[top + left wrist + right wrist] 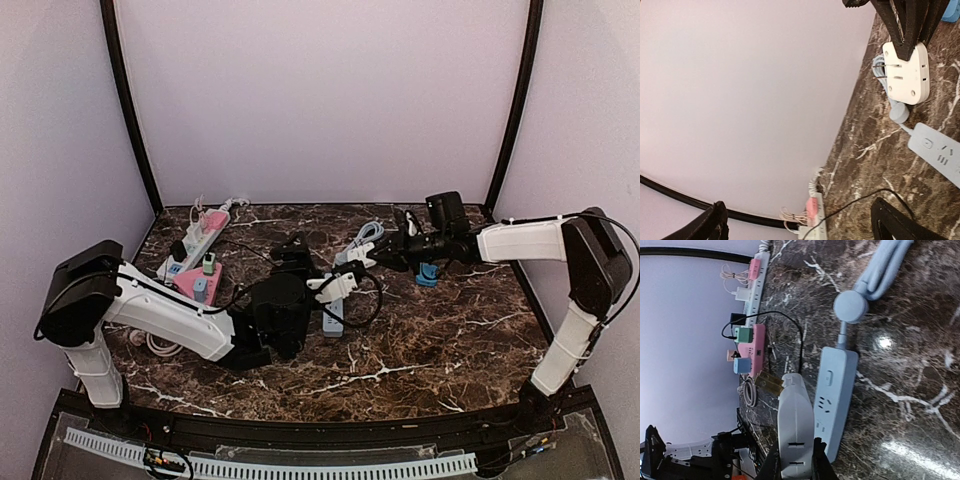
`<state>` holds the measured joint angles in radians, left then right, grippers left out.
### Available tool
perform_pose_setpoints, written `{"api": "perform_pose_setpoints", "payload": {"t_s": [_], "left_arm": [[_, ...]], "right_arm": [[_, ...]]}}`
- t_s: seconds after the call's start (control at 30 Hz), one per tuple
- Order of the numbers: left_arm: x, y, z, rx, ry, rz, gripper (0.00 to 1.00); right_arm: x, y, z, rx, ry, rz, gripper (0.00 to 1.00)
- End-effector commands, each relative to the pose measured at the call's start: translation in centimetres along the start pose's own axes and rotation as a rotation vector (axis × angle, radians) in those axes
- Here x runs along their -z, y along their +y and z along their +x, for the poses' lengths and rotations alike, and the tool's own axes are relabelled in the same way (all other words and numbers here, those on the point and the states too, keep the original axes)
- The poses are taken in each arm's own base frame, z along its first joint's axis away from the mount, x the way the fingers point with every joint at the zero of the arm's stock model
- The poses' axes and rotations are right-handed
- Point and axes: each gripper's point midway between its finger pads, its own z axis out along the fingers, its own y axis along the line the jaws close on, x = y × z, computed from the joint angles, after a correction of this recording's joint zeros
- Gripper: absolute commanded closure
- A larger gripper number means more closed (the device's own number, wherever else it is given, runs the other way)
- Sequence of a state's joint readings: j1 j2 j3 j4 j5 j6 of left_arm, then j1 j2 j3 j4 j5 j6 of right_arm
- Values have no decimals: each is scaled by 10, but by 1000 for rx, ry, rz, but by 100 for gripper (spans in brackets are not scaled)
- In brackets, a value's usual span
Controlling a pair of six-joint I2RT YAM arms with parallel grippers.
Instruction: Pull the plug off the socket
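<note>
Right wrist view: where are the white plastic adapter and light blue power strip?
white plastic adapter [796, 415], right wrist view, middle of its body.
light blue power strip [833, 390], right wrist view, its top face.

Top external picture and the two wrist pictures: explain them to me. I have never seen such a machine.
These are two robot arms bolted to a marble-patterned table. The top picture looks down from above and behind them. Each of the other two comes from a camera on one wrist. The right gripper is shut on a white adapter block, which it holds in the air near a pale blue power strip. The left gripper is open and holds nothing. A pink power strip lies on the table's left side.
</note>
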<state>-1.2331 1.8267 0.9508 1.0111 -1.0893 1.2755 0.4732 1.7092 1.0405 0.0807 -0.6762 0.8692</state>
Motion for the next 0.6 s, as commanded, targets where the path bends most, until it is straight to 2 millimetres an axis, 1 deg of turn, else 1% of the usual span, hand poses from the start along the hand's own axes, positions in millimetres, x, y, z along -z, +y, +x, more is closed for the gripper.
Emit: {"api": "perform_pose_setpoints", "payload": {"t_s": [0.0, 0.03, 0.07, 0.1, 0.13, 0.17, 0.2, 0.23, 0.33, 0.37, 0.4, 0.43, 0.5, 0.57], "left_arm": [[10, -20, 15, 180, 71, 309, 1], [12, -14, 15, 302, 86, 340, 1], [14, -20, 18, 305, 103, 421, 1], [16, -15, 19, 401, 118, 440, 1], [17, -17, 21, 420, 129, 497, 1], [18, -14, 21, 494, 145, 518, 1], [18, -15, 25, 517, 162, 562, 1], [18, -11, 26, 583, 178, 571, 1], [15, -11, 34, 713, 225, 663, 1], [16, -8, 34, 773, 235, 678, 1], [15, -10, 36, 825, 254, 715, 1], [17, -9, 35, 858, 251, 745, 1], [14, -6, 40, 924, 276, 760, 1], [13, -9, 43, 996, 303, 816, 1]], "right_arm": [[18, -27, 1, 7, -53, 46, 100], [20, -35, 4, -4, -52, 57, 100], [22, -43, 8, -14, -52, 69, 100], [24, -50, 12, -23, -50, 79, 100], [25, -58, 17, -35, -49, 90, 100], [27, -64, 20, -44, -50, 99, 100], [29, -71, 24, -55, -55, 108, 100], [32, -77, 28, -68, -59, 113, 100], [42, -92, 35, -96, -80, 117, 100], [45, -96, 36, -104, -89, 117, 100], [49, -101, 38, -115, -98, 116, 100], [54, -104, 38, -122, -110, 114, 100], [62, -114, 40, -144, -126, 123, 100], [70, -122, 41, -158, -140, 133, 100]]}}
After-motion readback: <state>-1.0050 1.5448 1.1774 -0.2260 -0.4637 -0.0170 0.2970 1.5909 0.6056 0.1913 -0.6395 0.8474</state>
